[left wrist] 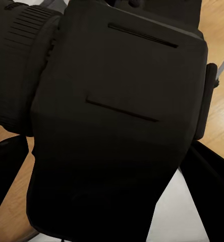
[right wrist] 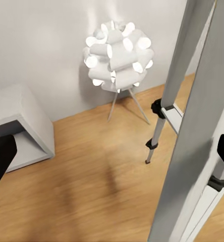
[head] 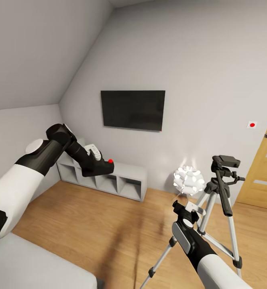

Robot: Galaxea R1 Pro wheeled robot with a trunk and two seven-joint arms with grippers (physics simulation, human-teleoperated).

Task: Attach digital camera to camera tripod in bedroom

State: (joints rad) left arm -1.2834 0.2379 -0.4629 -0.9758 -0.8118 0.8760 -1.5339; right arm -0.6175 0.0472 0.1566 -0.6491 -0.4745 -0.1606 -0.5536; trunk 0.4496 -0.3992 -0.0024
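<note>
While the left gripper [head: 103, 166] pinches the camera [head: 99, 167] high at the left, the tripod [head: 221, 188] stands well apart, right, by the lamp [head: 188, 180]; the right gripper [head: 183, 208] steadies near it, its spread hard to tell.

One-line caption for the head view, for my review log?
Left tool holds the digital camera up before the wall TV, apart from the camera tripod beside the ball lamp.

Premises: domestic bedroom. Evidence: grey walls under a sloped ceiling, light wood plank floor [head: 109, 224], wall-mounted black flat television [head: 133, 109], low grey cube shelf unit [head: 109, 178], white bed corner [head: 33, 265], oak door [head: 261, 172].
</note>
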